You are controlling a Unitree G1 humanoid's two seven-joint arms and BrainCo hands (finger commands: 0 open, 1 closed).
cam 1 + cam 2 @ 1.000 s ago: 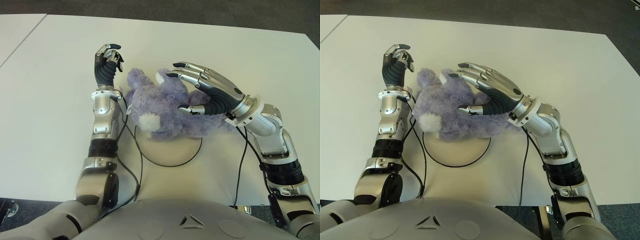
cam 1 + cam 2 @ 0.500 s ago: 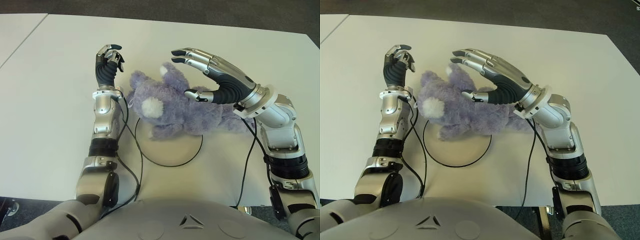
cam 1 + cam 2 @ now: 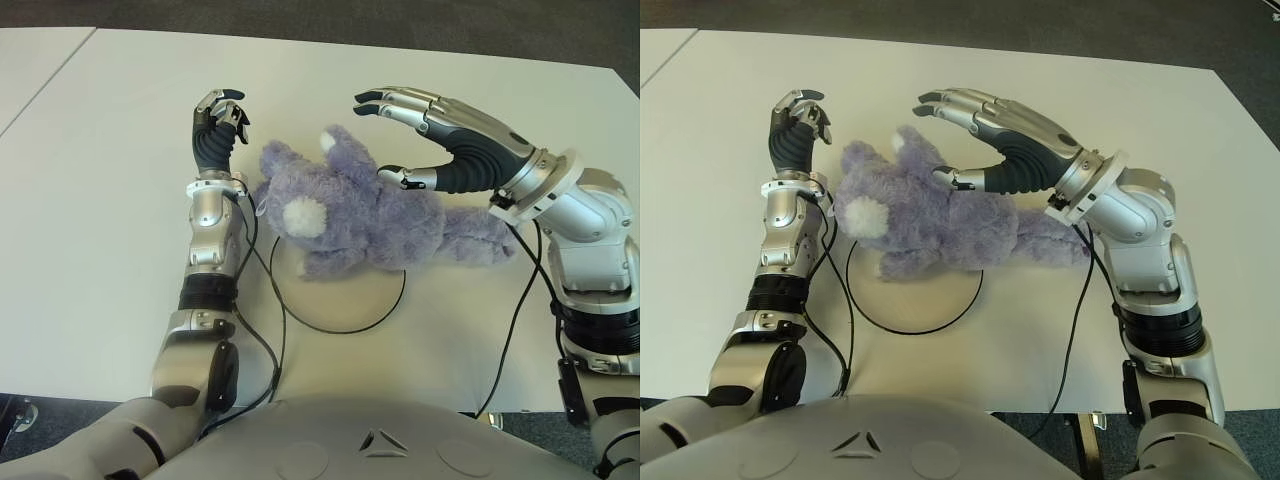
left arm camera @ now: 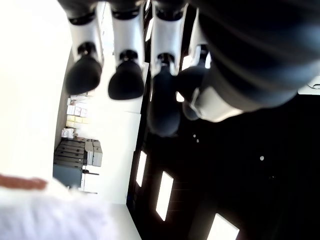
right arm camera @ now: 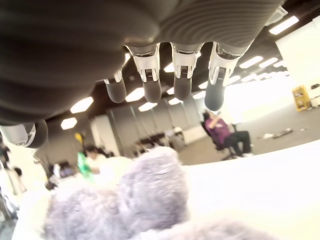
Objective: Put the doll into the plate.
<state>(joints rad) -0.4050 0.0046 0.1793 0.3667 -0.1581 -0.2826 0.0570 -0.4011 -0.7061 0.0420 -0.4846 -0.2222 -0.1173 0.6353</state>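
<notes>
- The white table (image 3: 90, 200) lies bare on my left out to its left edge, where a narrow seam separates it from a second tabletop (image 3: 30, 60) at the far left corner.
- My left hand (image 3: 216, 128) stands upright on a vertical forearm, just left of the doll's head, fingers curled in toward the palm and holding nothing; my wrist view shows only fingertips (image 4: 126, 80) bent together with air below.
- The doll (image 3: 360, 210), a purple plush bear, lies on its side with its long axis running left to right: head with the white muzzle toward my left hand, legs trailing off to the right.
- Its head and belly overlap the far rim of the plate (image 3: 345, 300), a flat pale disc with a dark edge; the near half of the plate is uncovered, and the legs lie on the table beyond the plate's right side.
- My right hand (image 3: 440, 140) hovers above the doll's far side, palm down, fingers spread and extended leftward, thumb tip close over the fur, gripping nothing.
- To the right, the table runs open to its far right edge, with dark floor (image 3: 400, 25) beyond.
</notes>
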